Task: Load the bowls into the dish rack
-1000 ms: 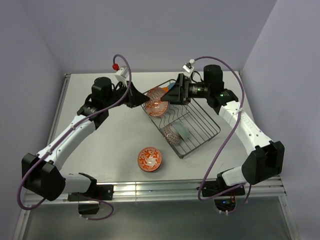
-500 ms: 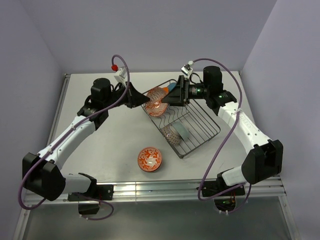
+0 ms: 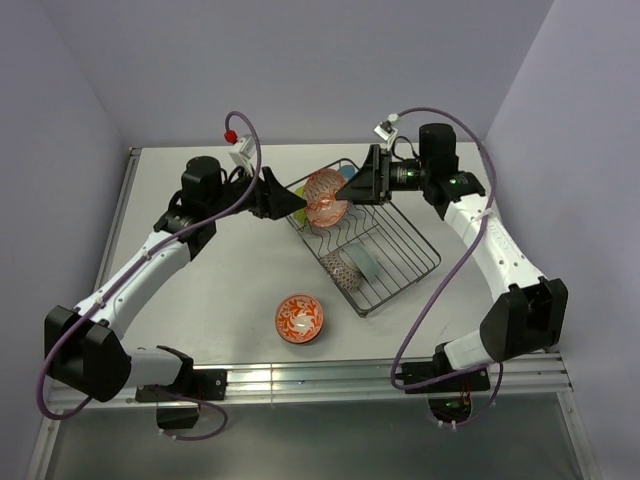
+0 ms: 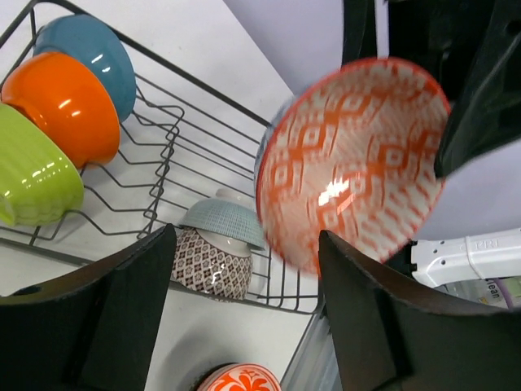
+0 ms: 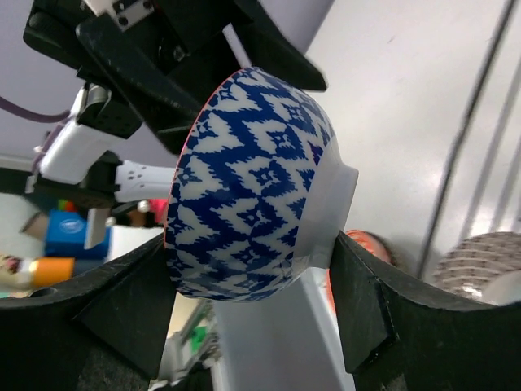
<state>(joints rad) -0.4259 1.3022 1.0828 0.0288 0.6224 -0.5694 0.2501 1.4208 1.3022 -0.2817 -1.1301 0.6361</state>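
Gripping zigzag bowl (image 5: pixel 244 187) | right tool (image 3: pixel 346 190) | dish rack (image 3: pixel 405 250) far end hidden

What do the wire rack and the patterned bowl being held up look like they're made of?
The dish rack looks like thin metal wire with a dark coating: slim, evenly bent rods. The patterned bowl in the right gripper looks like glazed ceramic: a bright glare spot on its red-orange inside and a thick white foot, though hard plastic is possible.
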